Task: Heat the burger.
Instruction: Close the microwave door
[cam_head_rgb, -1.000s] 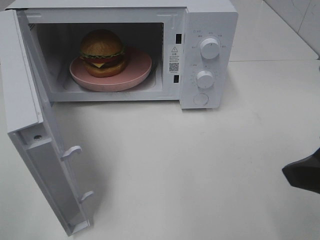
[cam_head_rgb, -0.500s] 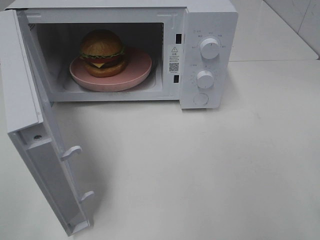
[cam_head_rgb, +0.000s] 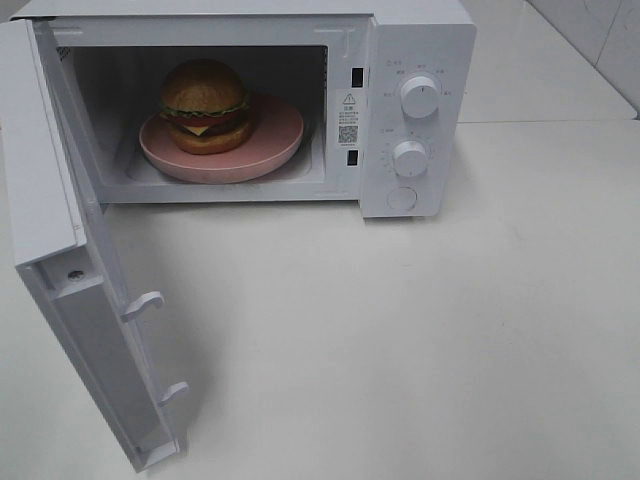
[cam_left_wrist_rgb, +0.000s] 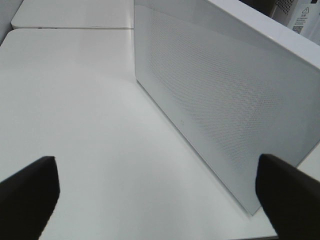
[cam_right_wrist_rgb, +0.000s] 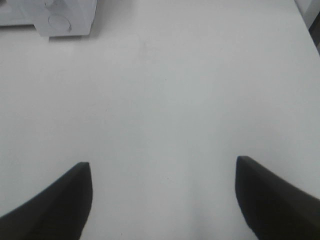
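The burger (cam_head_rgb: 205, 104), with a golden-brown bun, green lettuce and yellow cheese, sits on a round pink plate (cam_head_rgb: 275, 140) inside the white microwave (cam_head_rgb: 415, 40). The microwave door (cam_head_rgb: 60, 250) is swung wide open to the left. Neither gripper shows in the exterior high view. My left gripper (cam_left_wrist_rgb: 160, 200) is open and empty, facing the outer perforated face of the door (cam_left_wrist_rgb: 225, 100) across bare table. My right gripper (cam_right_wrist_rgb: 162, 200) is also open and empty, above bare white table with the microwave's lower right corner (cam_right_wrist_rgb: 60, 22) far ahead.
The microwave front carries two white dials (cam_head_rgb: 419, 97) (cam_head_rgb: 410, 158) and a round button (cam_head_rgb: 401, 198). Latch hooks (cam_head_rgb: 145, 302) stick out from the door's inner face. White table (cam_head_rgb: 400, 340) spreads in front of and to the right of the microwave.
A dark part of the right arm at the right edge of the exterior high view has withdrawn out of sight. The burger, plate and door have not moved.
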